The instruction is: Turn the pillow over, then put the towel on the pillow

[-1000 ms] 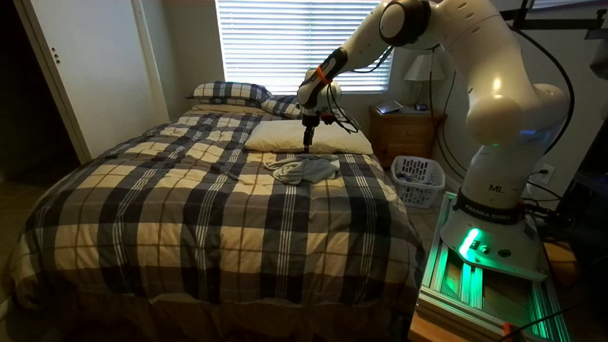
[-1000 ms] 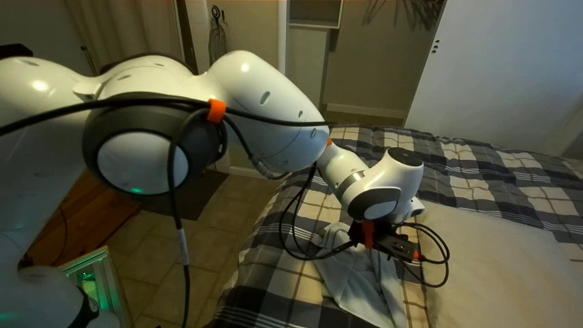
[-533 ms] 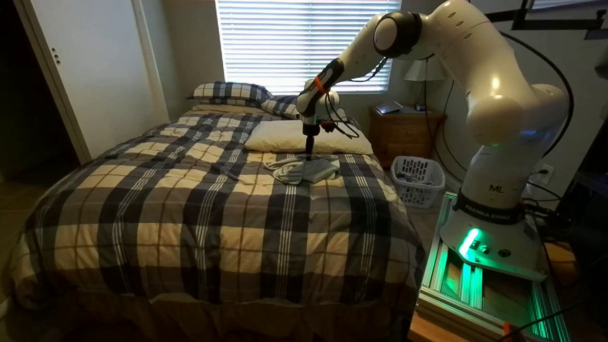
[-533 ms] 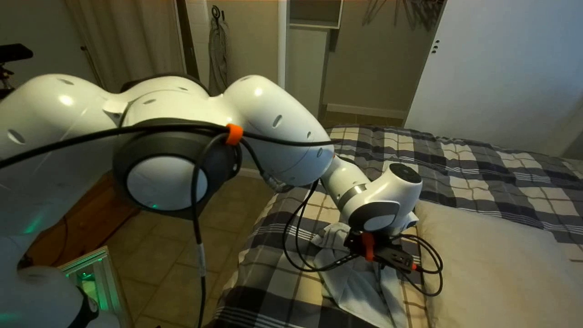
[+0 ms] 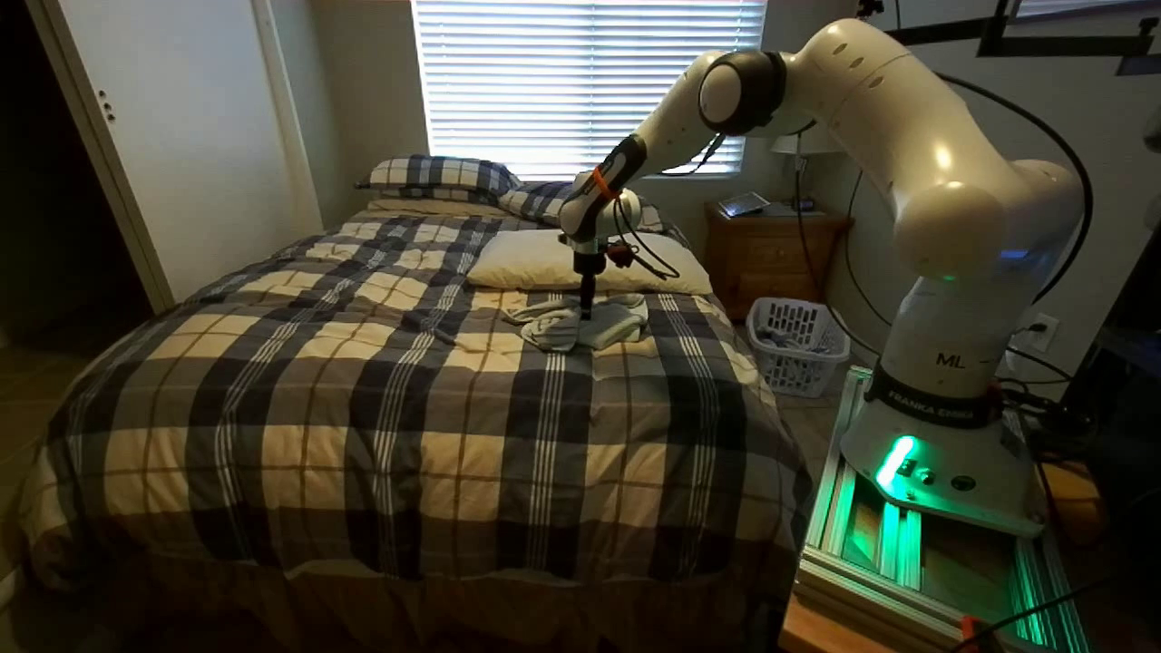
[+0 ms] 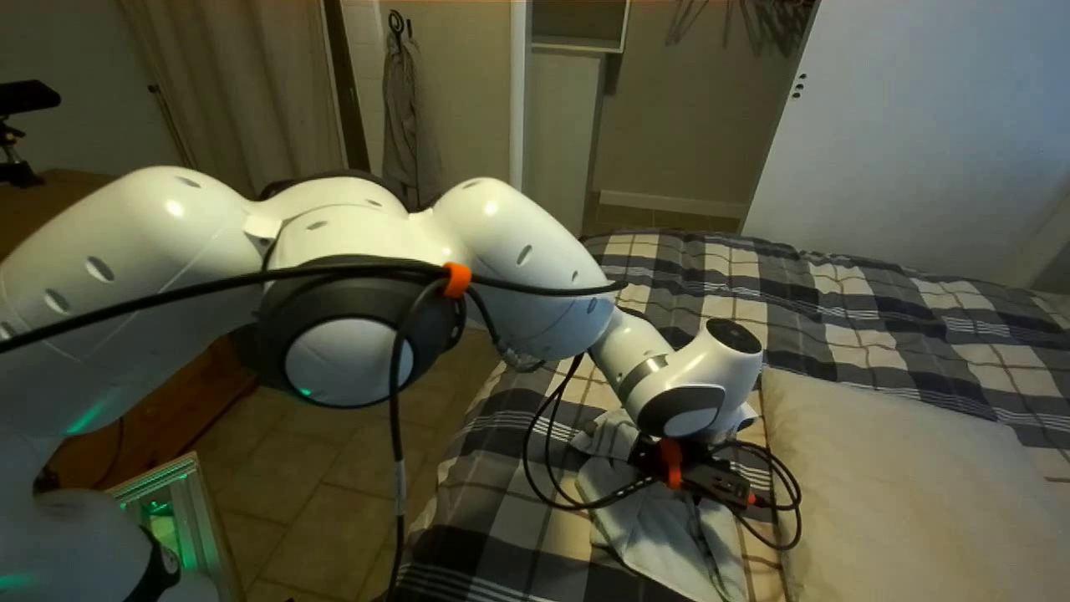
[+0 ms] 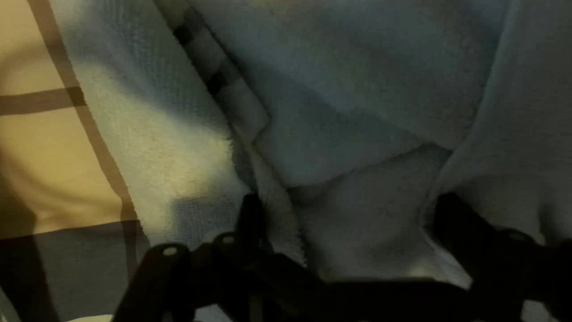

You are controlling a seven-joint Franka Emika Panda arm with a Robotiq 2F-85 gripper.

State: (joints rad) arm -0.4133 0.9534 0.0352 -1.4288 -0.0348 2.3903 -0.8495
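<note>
The jaws of the gripper (image 7: 351, 205) stand wide apart, as the wrist view alone shows plainly, with rumpled folds of the towel (image 7: 348, 147) between them; whether the fingers (image 7: 460, 223) touch it I cannot tell; that view also brings up a narrow barred strip (image 7: 219, 80) running along a fold; both exterior views place the towel on the plaid bedspread (image 5: 363, 408), just beside the cream pillow (image 6: 903, 493), some of the bedspread showing between the two; in an exterior view the window blinds (image 5: 562, 82), a wooden nightstand (image 5: 775, 254) and a white laundry basket (image 5: 798, 349) come into sight; in an exterior view a grey cloth (image 6: 401, 117) hangs from a hook (image 6: 396, 22), and the pillow's broad upper face spreads nearer the camera; low on the arm (image 5: 948, 227), a dark band (image 5: 934, 405) reads "FRANKA EMIKA", and "ML" stands just above it.
</note>
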